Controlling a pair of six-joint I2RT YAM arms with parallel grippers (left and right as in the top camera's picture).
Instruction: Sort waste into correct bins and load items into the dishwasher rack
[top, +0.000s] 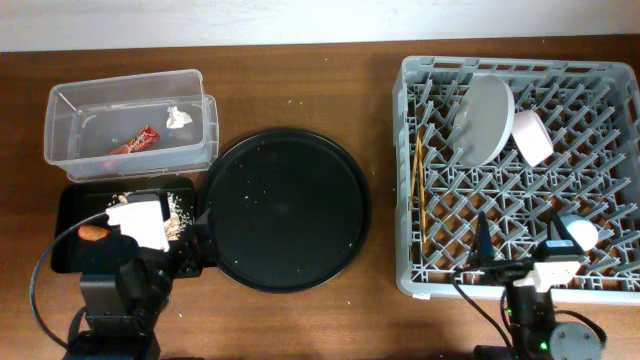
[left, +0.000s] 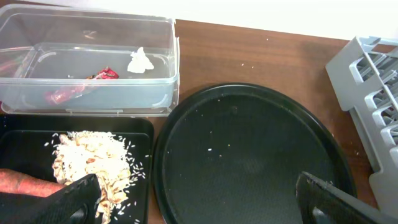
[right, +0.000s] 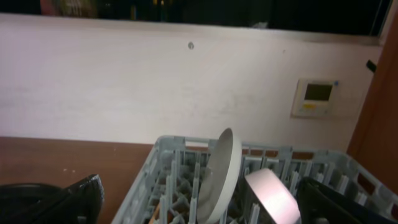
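The clear tub (top: 70, 110) at the back left holds the red wrapper (top: 133, 144) and the white scrap (top: 178, 117); both also show in the left wrist view, the wrapper (left: 78, 90) and the scrap (left: 140, 61). The flat black tray (top: 75, 205) holds the beige food scraps (left: 93, 158) and the carrot (left: 25, 182). The grey rack (top: 600, 120) holds the upright plate (top: 483, 118), the bowl (top: 532, 137), the chopsticks (top: 420, 195) and the light-blue cup (top: 580, 233). My left gripper (left: 199, 211) is open and empty between the two trays. My right gripper (right: 199, 211) is open and empty above the rack's near edge.
A large round black tray (top: 285, 208) with a few crumbs lies between the bins and the rack. Loose rice grains dot the flat tray. A pale wall with a small panel (right: 316, 96) stands behind the table.
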